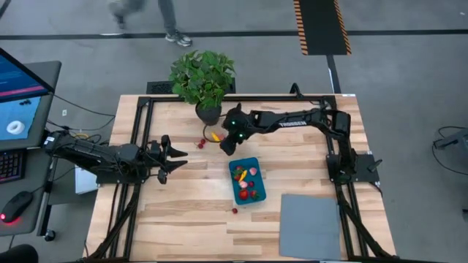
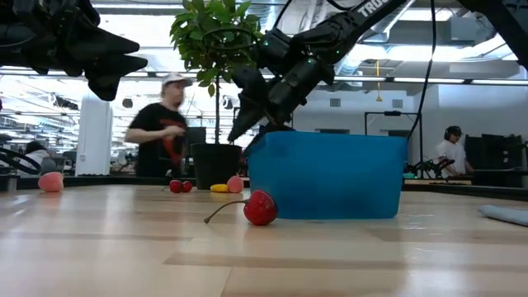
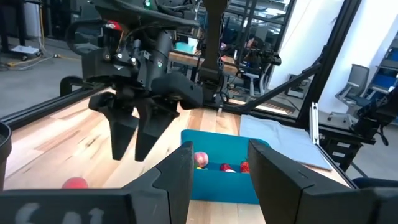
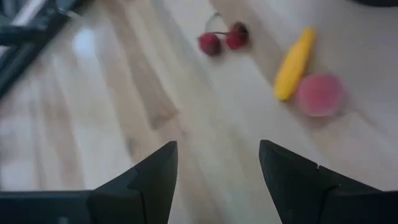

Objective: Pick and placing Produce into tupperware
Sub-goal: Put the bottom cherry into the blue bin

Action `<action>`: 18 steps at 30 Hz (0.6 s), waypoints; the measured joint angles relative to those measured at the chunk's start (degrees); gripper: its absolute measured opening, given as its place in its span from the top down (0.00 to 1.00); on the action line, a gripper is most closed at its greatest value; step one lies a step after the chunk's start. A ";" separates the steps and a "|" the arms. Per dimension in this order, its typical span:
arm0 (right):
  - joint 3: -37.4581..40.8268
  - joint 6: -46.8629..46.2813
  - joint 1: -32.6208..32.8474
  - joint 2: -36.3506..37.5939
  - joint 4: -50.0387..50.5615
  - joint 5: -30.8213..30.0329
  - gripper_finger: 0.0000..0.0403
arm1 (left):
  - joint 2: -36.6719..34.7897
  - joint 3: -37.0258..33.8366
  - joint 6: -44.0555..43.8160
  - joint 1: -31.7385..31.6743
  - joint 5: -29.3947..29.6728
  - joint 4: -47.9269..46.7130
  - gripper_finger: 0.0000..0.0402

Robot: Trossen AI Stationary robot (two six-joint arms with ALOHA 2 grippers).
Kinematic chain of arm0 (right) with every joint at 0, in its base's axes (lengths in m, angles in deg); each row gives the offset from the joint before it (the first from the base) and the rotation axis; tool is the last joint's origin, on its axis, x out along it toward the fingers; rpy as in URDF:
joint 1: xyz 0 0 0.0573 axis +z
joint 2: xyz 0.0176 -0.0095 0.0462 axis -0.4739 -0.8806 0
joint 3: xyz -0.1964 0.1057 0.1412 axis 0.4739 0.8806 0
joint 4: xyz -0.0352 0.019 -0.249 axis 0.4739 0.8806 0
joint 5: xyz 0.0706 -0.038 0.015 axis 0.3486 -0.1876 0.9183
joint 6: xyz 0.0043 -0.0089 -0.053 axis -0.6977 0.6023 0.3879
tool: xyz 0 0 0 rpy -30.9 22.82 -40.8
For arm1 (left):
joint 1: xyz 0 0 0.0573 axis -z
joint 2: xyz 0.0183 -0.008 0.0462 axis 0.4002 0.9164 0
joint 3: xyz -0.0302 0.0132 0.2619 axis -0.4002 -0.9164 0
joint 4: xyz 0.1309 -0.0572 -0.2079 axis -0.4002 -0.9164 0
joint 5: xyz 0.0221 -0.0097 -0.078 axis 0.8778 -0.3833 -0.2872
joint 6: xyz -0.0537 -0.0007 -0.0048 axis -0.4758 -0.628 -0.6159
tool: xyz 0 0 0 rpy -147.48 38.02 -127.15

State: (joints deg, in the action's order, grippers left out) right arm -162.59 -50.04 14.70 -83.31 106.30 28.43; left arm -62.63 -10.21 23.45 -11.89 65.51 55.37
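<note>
Right end effector [image 1: 227, 146] hovering fingers apart, empty, beside the tupperware [image 1: 247, 182], partly hiding the pink fruit; left end effector [image 1: 178, 159] waiting left, fingers apart.

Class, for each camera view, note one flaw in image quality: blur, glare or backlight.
High view: the walking person is motion-smeared. Low view: bright room lights silhouette the potted plant. Right wrist view: the cherries, yellow piece and pink fruit are soft, with glare on the table.
</note>
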 joint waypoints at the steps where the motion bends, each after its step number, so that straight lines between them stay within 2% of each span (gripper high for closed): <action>1: 0.00 0.61 0.15 0.00 0.42 -0.51 0.38 | 0.00 0.00 0.02 0.00 0.00 -0.28 0.65; 6: 0.00 2.25 2.91 0.00 1.06 -0.21 0.38 | 0.00 -0.02 -0.28 0.00 0.14 -1.39 0.65; 12: 0.04 9.37 6.66 0.53 0.70 -1.08 0.38 | 0.00 -0.02 -0.59 0.00 1.52 -1.79 0.65; 18: 0.04 10.67 10.16 4.47 -2.32 -2.00 0.38 | 0.00 -0.02 -0.57 -0.09 3.41 -1.03 0.65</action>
State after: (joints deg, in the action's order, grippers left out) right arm -162.54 -39.37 24.86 -78.84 103.99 26.43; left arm -62.63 -10.23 22.88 -11.97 68.93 54.34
